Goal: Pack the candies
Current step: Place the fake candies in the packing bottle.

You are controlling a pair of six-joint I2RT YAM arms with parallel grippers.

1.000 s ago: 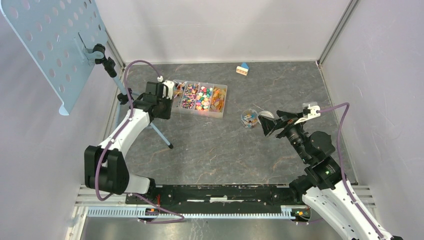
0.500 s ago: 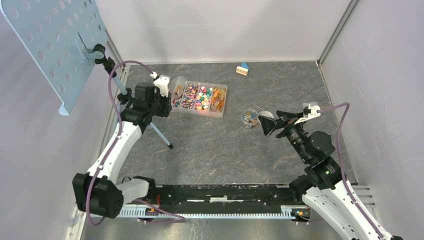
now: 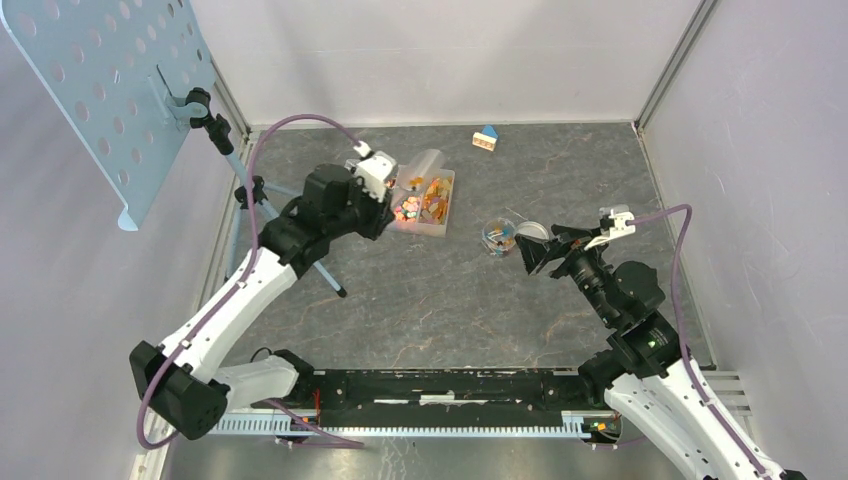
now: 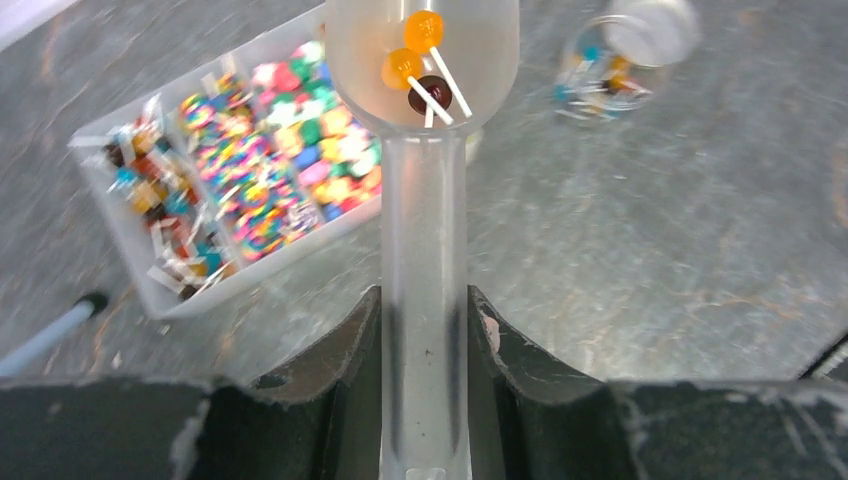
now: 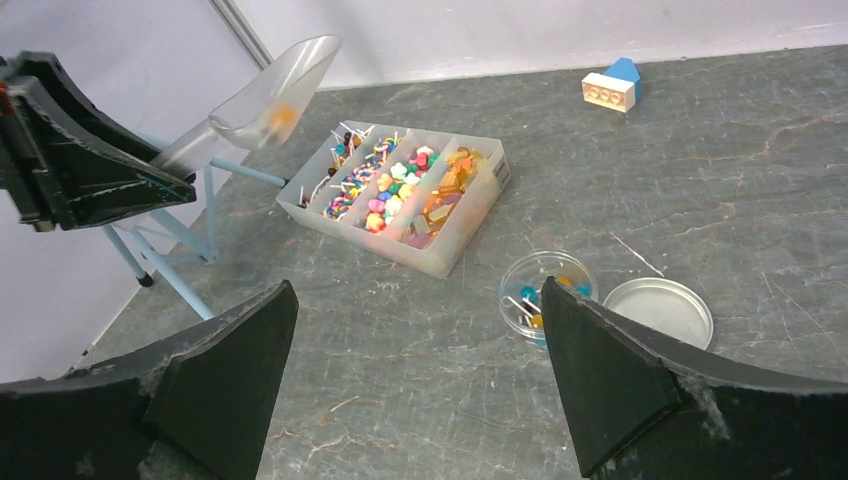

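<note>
Left claw (image 4: 425, 310) clenched on the handle of a clear scoop (image 4: 425, 200), three of the candies (image 4: 405, 68) in its bowl, raised near the divided tray (image 4: 145, 290) of sweets. Right claw (image 5: 416, 285) gapes empty over the desk (image 5: 700, 180), near the small jar (image 5: 510, 300).

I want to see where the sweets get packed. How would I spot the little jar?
Look at the grey table, at the long clear tray of sorted candies. Towards the right arm from it sits a small jar. It is round and see-through with a few candies inside, while the lid beside it is flat, silver and empty.
</note>
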